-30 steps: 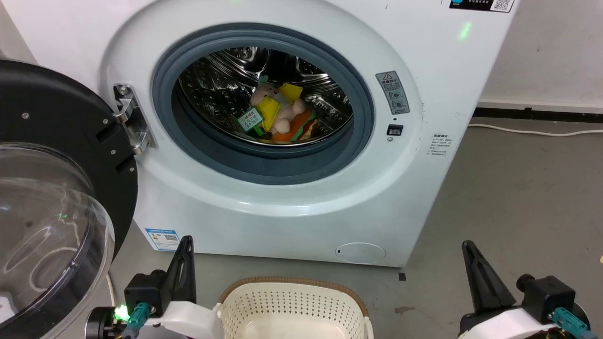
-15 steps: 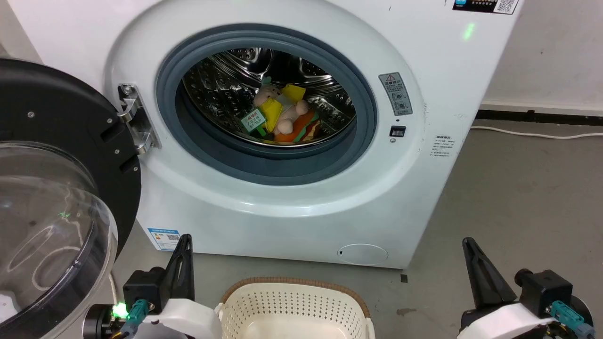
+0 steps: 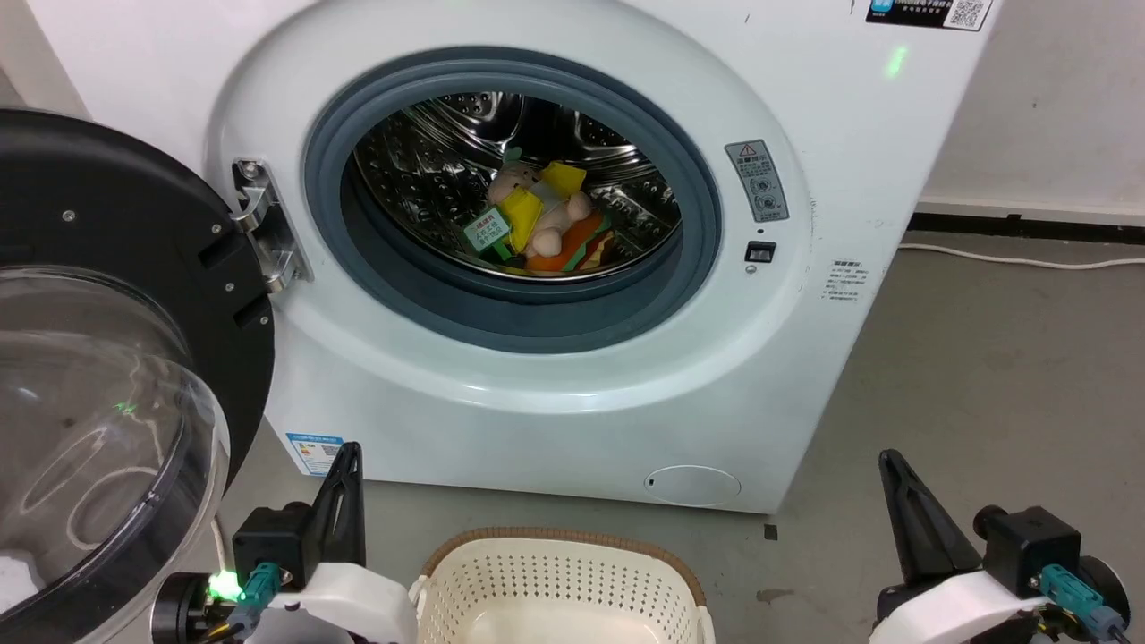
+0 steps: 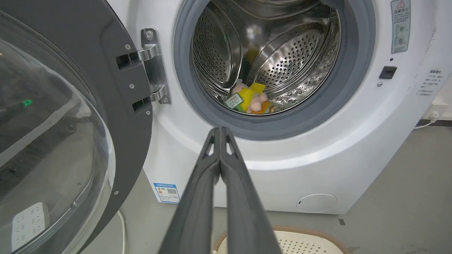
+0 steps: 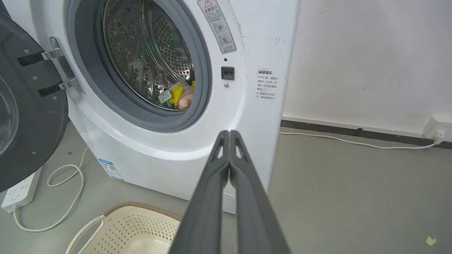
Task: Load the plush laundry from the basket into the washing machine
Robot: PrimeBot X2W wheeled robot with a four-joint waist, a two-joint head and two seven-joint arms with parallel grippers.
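Observation:
The plush laundry (image 3: 541, 225), a pale pink figure with yellow patches, a green tag and a striped orange burger, lies at the bottom of the steel drum of the washing machine (image 3: 572, 376); it also shows as plush laundry (image 4: 249, 100) and plush laundry (image 5: 180, 97). The cream basket (image 3: 559, 572) with a brown rim stands on the floor before the washer, nothing visible inside. My left gripper (image 3: 349, 452) is shut and empty at the basket's left; its fingers (image 4: 220, 132) are pressed together. My right gripper (image 3: 887, 461) is shut and empty at the basket's right.
The black-rimmed clear door (image 3: 107, 358) hangs wide open on the left, close to my left arm. A white cable (image 5: 353, 143) runs along the grey floor by the wall, and a power strip (image 5: 19, 188) with a looped cord lies under the door.
The whole head view has drifted slightly right and down, so the camera moved. Both grippers stay shut in place, and the plush stays in the drum.

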